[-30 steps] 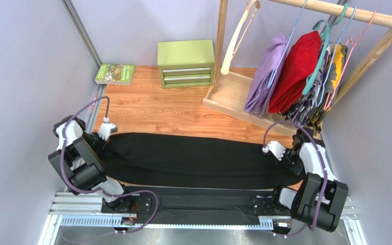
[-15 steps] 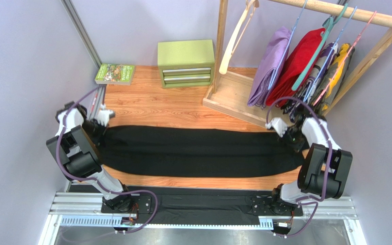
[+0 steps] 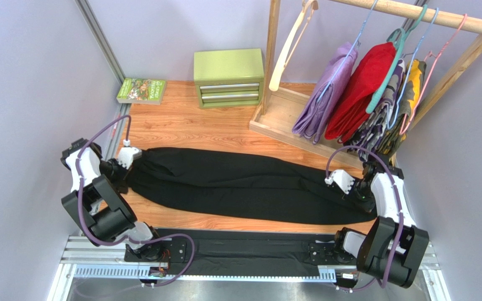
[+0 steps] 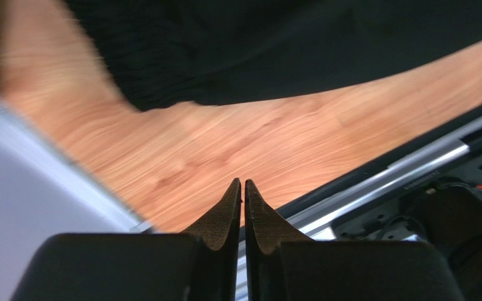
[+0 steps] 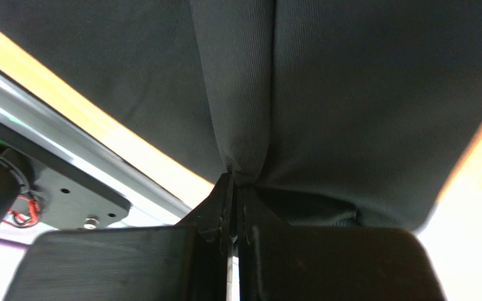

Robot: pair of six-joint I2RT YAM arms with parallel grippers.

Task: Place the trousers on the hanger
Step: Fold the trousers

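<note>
The black trousers [image 3: 237, 185] lie stretched across the wooden table, slanting from far left to near right. My left gripper [image 3: 124, 166] is at their left end. In the left wrist view it [image 4: 242, 183] is shut with nothing between its fingers, and the trousers [image 4: 237, 50] lie beyond the tips. My right gripper [image 3: 350, 188] is at the right end. In the right wrist view it [image 5: 234, 179] is shut on a pinched fold of the trousers [image 5: 325, 94]. The beige wooden hanger [image 3: 290, 47] hangs at the left end of the rack, far from both grippers.
A wooden clothes rack [image 3: 413, 15] at the back right holds purple [image 3: 322, 100], red [image 3: 360, 91] and other garments on thin hangers. A green drawer box [image 3: 228, 76] and a book [image 3: 141, 90] sit at the back. A metal rail [image 3: 250, 254] runs along the near edge.
The trousers went from a taut straight band to a slacker, slanted lay. My right gripper rose a little with its end. The garments on the rack swung.
</note>
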